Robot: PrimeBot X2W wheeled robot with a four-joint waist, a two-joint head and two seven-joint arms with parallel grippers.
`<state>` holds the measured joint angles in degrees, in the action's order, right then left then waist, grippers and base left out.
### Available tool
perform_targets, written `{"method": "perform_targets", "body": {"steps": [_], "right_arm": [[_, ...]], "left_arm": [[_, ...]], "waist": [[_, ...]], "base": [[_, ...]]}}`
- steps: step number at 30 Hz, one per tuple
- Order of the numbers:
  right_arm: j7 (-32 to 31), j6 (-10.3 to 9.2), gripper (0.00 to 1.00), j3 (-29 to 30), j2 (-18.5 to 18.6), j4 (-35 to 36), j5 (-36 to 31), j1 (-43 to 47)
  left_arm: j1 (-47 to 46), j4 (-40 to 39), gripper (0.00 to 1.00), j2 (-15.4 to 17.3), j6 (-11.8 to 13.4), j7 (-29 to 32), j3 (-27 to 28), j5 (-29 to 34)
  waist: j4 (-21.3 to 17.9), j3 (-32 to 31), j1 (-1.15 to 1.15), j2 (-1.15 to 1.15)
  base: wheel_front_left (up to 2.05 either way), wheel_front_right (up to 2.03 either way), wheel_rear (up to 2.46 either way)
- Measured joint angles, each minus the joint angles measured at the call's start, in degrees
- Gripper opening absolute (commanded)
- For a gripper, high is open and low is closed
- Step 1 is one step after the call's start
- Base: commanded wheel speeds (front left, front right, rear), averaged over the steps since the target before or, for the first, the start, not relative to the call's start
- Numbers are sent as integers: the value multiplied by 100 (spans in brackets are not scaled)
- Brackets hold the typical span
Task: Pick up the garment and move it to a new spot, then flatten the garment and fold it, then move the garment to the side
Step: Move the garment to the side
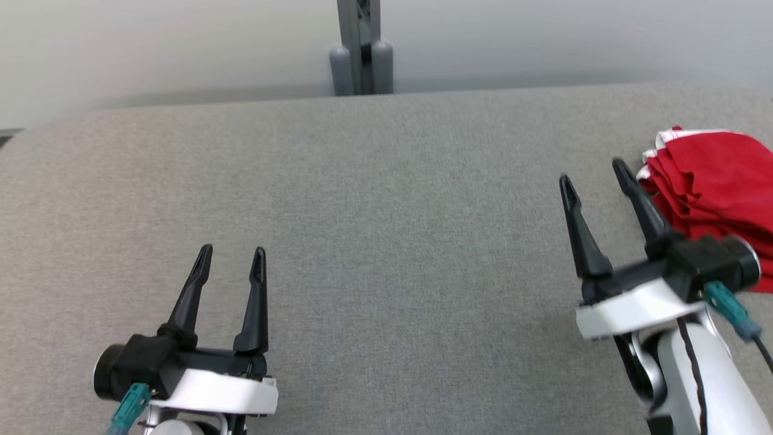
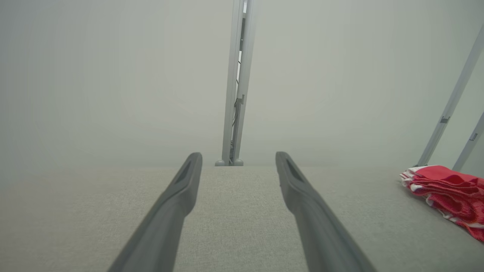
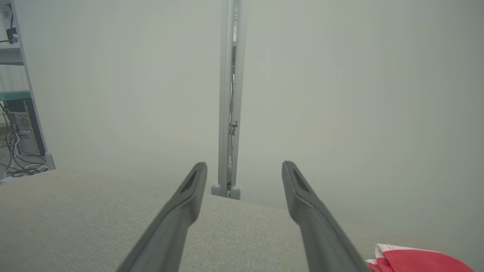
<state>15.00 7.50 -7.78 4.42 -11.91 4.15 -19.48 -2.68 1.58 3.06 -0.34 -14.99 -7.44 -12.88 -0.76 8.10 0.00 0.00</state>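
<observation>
Red garment (image 1: 715,181) w/ white trim is lying bunched at the far-right side of the grey fabric table (image 1: 386,211), running off the head view's right edge. R gripper (image 1: 590,170) is sitting just left of it, fingers spread wide w/ nothing btwn them, pointing up-view and tilted a bit left. Its right finger is overlapping the garment's left edge in the head view, and I can't tell if they're touching. L gripper (image 1: 233,248) is sitting low-left, well apart from the garment, jaws also standing wide and holding nothing, w/ bare table btwn the two grippers. A grey upright post (image 1: 361,48) is rising behind the table's far edge, approx mid-view. The L wrist view is giving a side-on look at the garment's stacked, wavy folds w/ white edging at its right edge, plus two slanted pale bars (image 2: 450,109) standing behind it. The R wrist view is catching just a red-and-white corner of the garment at lower right, outside the right finger rather than btwn the fingers. It's also bringing in a shelf unit (image 3: 22,105) w/ tangled cables at far left, beyond the table's end.
</observation>
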Motion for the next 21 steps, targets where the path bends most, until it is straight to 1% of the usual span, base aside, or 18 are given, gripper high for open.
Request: {"method": "perform_targets", "body": {"steps": [3, 6, 12, 16, 21], "right_arm": [[0, 0, 100, 137, -18, 191, 53, 480], [0, 0, 100, 260, -68, 347, 258, 882], [0, -1, 100, 575, -125, 561, 247, 1502], [0, 0, 100, 560, -152, 633, 167, 1818], [0, 0, 100, 569, -155, 697, 234, 1979]], "left_arm": [[155, -34, 100, -13, -11, 0, 86, -157], [292, -116, 100, -15, -47, 0, 144, -277], [501, -169, 100, -22, -58, 0, 62, -285], [626, -102, 100, -20, -33, 0, 14, -259], [700, 32, 100, -23, -27, 0, -2, -218]], "waist": [[76, -195, 0, 0], [157, -340, 0, 0], [305, -477, 0, 0], [357, -538, 0, 0], [370, -628, 0, 0]], "base": [[0, 0, 0], [0, 0, 0], [0, 0, 0], [0, 0, 0], [0, 0, 0]]}}
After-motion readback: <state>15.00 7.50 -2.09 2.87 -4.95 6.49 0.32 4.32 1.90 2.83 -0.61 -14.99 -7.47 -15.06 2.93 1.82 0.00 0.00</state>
